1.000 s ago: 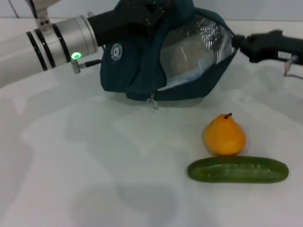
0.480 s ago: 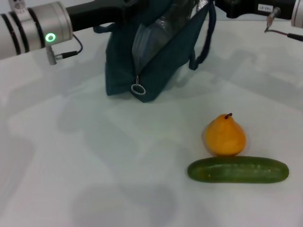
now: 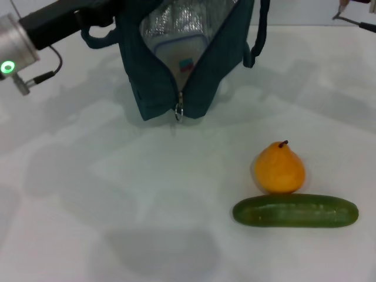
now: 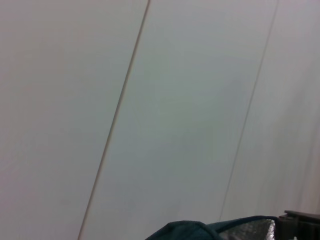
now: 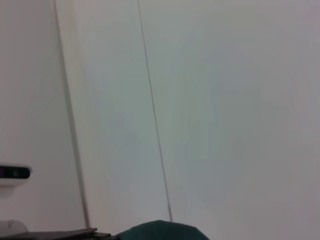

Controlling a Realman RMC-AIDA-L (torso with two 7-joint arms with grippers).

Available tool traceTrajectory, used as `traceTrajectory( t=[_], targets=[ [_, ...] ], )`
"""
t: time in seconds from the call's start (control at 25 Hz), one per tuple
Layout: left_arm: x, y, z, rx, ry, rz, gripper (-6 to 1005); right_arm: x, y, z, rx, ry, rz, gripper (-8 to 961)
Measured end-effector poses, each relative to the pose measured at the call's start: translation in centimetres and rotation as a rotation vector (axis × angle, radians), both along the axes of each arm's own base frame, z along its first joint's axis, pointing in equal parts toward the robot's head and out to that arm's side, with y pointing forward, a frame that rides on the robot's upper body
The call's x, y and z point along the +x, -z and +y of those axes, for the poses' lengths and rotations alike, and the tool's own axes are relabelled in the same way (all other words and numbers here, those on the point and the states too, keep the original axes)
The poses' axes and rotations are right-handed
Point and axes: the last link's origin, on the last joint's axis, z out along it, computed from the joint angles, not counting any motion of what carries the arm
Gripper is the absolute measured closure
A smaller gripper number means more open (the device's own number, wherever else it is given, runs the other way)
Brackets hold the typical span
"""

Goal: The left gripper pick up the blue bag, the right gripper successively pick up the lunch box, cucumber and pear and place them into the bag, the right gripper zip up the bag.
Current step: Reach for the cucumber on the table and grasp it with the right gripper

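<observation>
The blue bag (image 3: 147, 88) is upright at the back centre, its zipper open towards me and the ring pull (image 3: 178, 111) hanging low. Through the gap the lunch box (image 3: 179, 53) shows against the silver lining. My left gripper (image 3: 97, 9) comes in from the top left and grips the bag's top by a handle, with its fingertips hidden there. The bag's top edge (image 4: 190, 231) also shows in the left wrist view. The pear (image 3: 279, 168) and the cucumber (image 3: 295, 211) lie touching on the table at the front right. My right gripper is out of view.
A thin cable (image 3: 355, 21) crosses the top right corner. The bag's second handle (image 3: 254, 53) hangs loose on its right side. A black block (image 4: 301, 225) that I cannot identify sits beyond the bag's rim. The white table (image 3: 117, 205) lies under everything.
The bag has turned so its open zipper faces me, and the lunch box now shows inside. The left arm has drawn back to the left. The right gripper has left the head view.
</observation>
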Motion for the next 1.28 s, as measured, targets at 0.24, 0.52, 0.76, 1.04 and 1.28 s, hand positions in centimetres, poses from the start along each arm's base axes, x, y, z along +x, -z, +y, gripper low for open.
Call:
traceTrajectory(
  t=[0.24,0.52,0.76,1.04,1.28],
  targets=[
    [-1.2,0.3,-1.5,0.033,0.010,-0.006,954,0.5,0.8,-0.9,-0.064,-0.008,0.026,904],
    [-1.5,1.2,-2.4,-0.009,0.054,0.058,954,-0.2,1.8,-2.1,-0.137,-0.059,0.024,897],
    [-0.9,1.9,-4.3,-0.027,0.212,0.112,954,0.2,3.0,-3.0,-0.184,-0.088,0.005,890],
    [-1.3,1.3,-5.3,-0.028,0.243,0.102,954,0.9,3.1,-3.5,-0.226,-0.076,0.031,882],
    [-1.4,1.1,-5.5,-0.049,0.258,0.108,954,1.6,3.8,-3.1,-0.217,-0.025,0.019,876]
  ],
)
